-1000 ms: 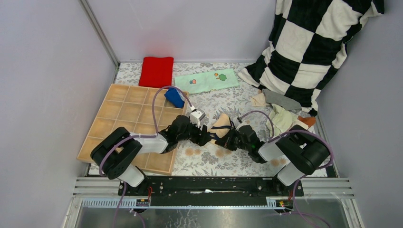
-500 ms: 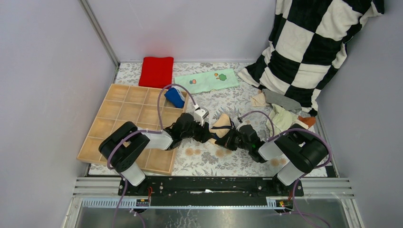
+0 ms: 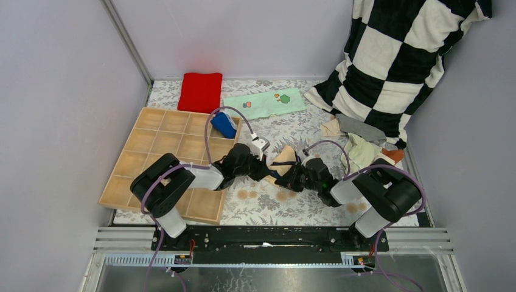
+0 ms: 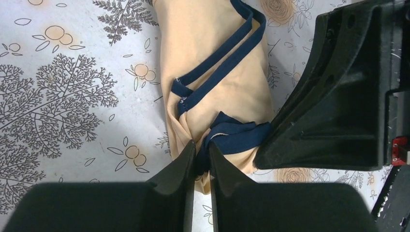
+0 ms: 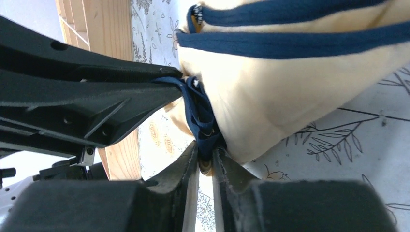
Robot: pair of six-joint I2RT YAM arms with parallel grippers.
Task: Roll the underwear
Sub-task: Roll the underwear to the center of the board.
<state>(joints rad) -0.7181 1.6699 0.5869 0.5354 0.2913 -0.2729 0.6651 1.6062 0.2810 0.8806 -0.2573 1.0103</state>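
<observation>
Prints on mint cloth (image 3: 263,103): cartoon figures only, too small to read.

Left gripper (image 4: 202,151): nearly closed, pinching navy trim at near end of tan underwear (image 4: 217,72).

Right gripper (image 5: 205,155): nearly closed, clamped on same navy trim from opposite side.

Tan underwear: folded into a flat strip, bunched only at near end, lying on floral tablecloth (image 3: 261,201) between both grippers, just right of wooden grid tray (image 3: 152,152). Far end cut off in both wrist views; grip points not visible in top view.

Blue underwear (image 3: 223,125): in far right corner compartment of tray.

Underwear pile (image 3: 359,146): at right, against checkered blanket (image 3: 395,61); individual pieces hard to separate.

Red cloth (image 3: 200,91): by back wall.

Pale grey walls (image 3: 61,91) on three sides.
</observation>
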